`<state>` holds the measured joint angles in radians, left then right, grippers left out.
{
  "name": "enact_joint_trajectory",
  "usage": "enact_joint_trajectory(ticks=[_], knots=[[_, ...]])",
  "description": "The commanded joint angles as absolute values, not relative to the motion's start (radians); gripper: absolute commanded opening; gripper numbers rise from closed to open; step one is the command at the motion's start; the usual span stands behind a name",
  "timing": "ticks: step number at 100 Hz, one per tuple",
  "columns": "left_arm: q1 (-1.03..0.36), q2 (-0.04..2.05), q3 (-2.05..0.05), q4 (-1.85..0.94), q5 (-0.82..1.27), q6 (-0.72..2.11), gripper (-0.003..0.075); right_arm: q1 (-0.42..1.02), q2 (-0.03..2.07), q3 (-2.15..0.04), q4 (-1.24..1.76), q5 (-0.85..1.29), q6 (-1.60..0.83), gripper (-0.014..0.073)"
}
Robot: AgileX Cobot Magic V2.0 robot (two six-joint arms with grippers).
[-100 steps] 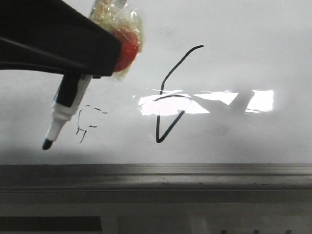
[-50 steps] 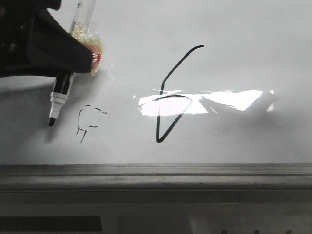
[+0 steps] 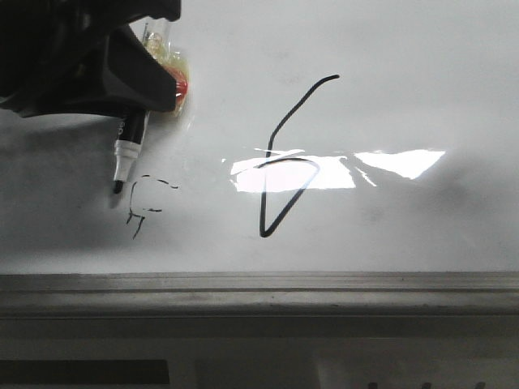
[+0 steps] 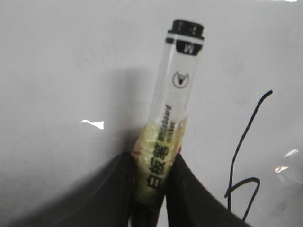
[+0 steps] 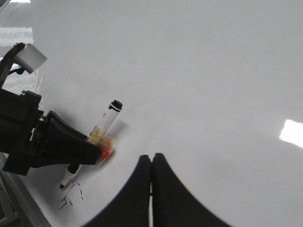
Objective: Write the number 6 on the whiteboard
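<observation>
Glossy white whiteboard [image 3: 389, 49] with a grey metal rim fills the scene, a bright glare crossing its middle. On it sits the bold black number 6 [image 3: 284, 162], its angular loop cutting through the glare. To its left lies a faint thin scribble [image 3: 144, 207]. Just beside that, the left gripper [image 3: 134, 93] clamps a clear black-tipped whiteboard marker [image 4: 173, 109], tip near the board. The right gripper [image 5: 151, 189] hangs apart, jaws pressed together, holding nothing.

Left hand [image 4: 150, 189] clamps marker [image 4: 173, 118] over whiteboard [image 4: 61, 71]; number 6 [image 4: 246, 161] drawn beside.
</observation>
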<state>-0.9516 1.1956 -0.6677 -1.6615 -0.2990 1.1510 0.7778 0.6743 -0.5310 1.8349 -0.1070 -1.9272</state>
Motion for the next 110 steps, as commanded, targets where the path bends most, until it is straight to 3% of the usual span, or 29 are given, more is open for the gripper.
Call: enact_joint_trajectory(ticks=[1, 83, 91, 110], knots=[[-0.961, 1.2, -0.714, -1.673, -0.335, 1.142, -0.002, 0.773, 0.669, -0.557, 1.86, -0.092, -1.935, -0.0065], [-0.959, 1.277, -0.714, -1.715, -0.49, 1.142, -0.0014, 0.773, 0.669, -0.557, 1.86, -0.094, -1.935, -0.0065], [-0.959, 1.277, -0.714, -1.715, -0.489, 1.142, 0.0035, 0.773, 0.669, -0.557, 1.86, -0.094, -1.935, -0.0065], [-0.959, 1.277, -0.714, -1.724, -0.489, 1.142, 0.0251, 0.773, 0.669, -0.557, 1.86, -0.094, -1.935, -0.0065]])
